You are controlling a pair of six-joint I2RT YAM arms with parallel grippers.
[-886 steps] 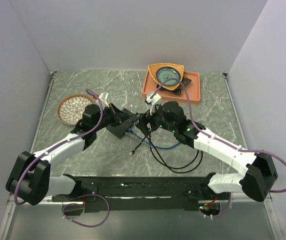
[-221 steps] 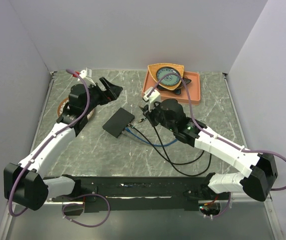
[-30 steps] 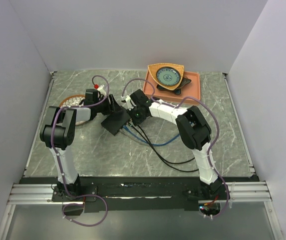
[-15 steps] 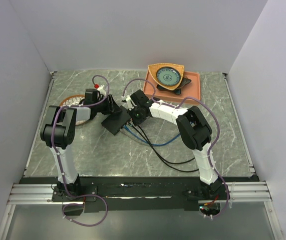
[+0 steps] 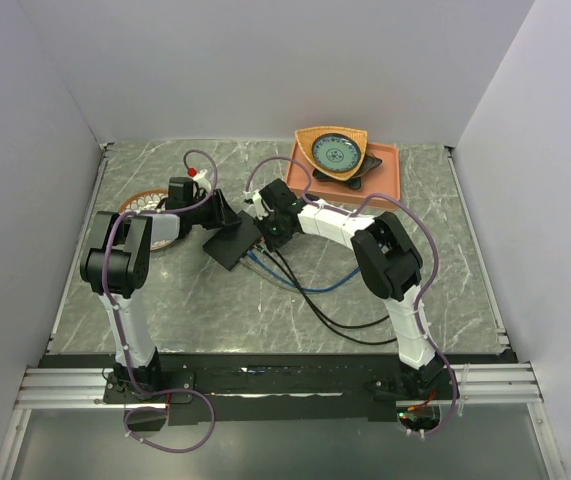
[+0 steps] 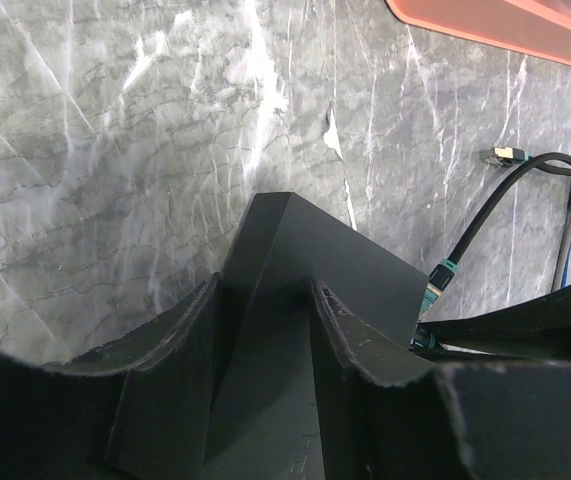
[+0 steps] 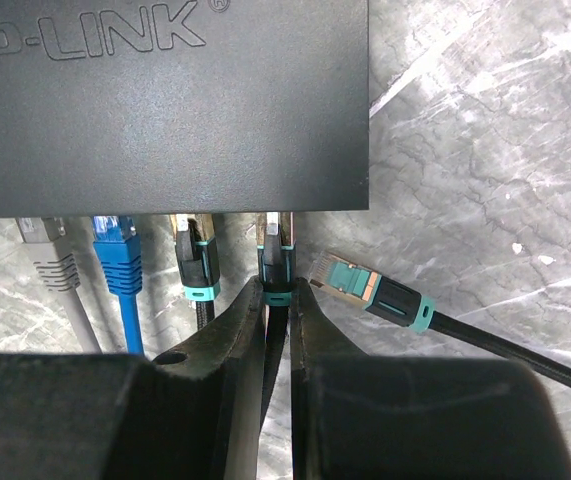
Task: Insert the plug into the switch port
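Black plug (image 7: 276, 250) pinched by right gripper (image 7: 276, 288), long axis up-frame, switch port (image 7: 277, 214) just above; left gripper (image 6: 265, 290) straddles switch box (image 6: 305, 250), clamp unclear.

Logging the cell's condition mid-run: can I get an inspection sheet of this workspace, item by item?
Surface: grey veined table, flat.
Job's things: black switch lying flat; teal-booted plug at its port edge, seating unclear.
Clutter: orange tray holding a dish; patterned plate.
Claws: right claw shut on the plug; left claw straddles the switch, contact unclear.
Cables: grey lead, blue lead and black lead at neighbouring ports; loose plug on the table.
Surroundings: white walls.
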